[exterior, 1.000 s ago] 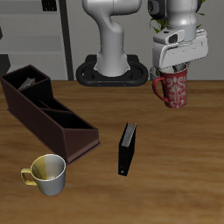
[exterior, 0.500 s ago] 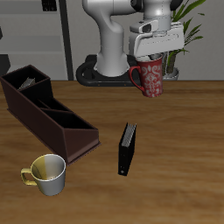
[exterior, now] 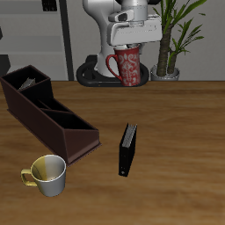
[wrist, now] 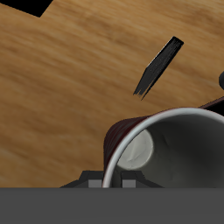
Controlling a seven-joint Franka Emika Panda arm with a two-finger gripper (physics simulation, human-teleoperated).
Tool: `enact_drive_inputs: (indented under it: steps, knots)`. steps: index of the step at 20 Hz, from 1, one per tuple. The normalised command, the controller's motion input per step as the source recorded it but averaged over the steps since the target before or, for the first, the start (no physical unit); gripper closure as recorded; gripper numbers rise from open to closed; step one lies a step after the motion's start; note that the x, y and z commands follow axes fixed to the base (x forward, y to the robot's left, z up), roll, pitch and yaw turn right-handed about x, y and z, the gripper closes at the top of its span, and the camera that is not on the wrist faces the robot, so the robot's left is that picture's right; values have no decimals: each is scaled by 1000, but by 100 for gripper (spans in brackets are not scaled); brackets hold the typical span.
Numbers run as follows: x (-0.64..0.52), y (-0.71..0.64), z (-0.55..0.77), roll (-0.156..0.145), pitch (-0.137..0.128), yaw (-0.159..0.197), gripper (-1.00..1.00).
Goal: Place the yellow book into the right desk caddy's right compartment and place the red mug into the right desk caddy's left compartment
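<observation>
- Table (exterior: 176, 167): wide bare wood at the right.
- Right desk caddy (exterior: 48, 112): lies diagonally, open-topped; the yellow book (exterior: 29, 83) lies in its far end cell.
- Gripper (exterior: 134, 46): pinches the red mug (exterior: 126, 67) by its rim, high above the table's back.
- Black book (exterior: 128, 148): upright, apart from the caddy.
- Silvery mug (exterior: 48, 174): near the front edge.

red mug (exterior: 127, 66) showing dark red with pale speckled pattern; wrist view showing its grey inside (wrist: 175, 149). right desk caddy (exterior: 48, 114) showing dark brown all over. upright book (exterior: 128, 148) looking black with a pale grey edge. second mug (exterior: 47, 174) looking silvery with yellow handle. table (exterior: 176, 158) showing warm brown wood grain. gripper (exterior: 134, 37) appearing white and grey. plant (exterior: 176, 35) showing green leaves.
</observation>
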Motion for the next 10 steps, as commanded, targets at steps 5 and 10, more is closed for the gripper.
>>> enact_drive_inputs:
  steps: [5, 10]
  knots:
    - [-123, -618, 163, -102, -51, -30, 100]
    - [126, -526, 218, -73, -33, -58, 100]
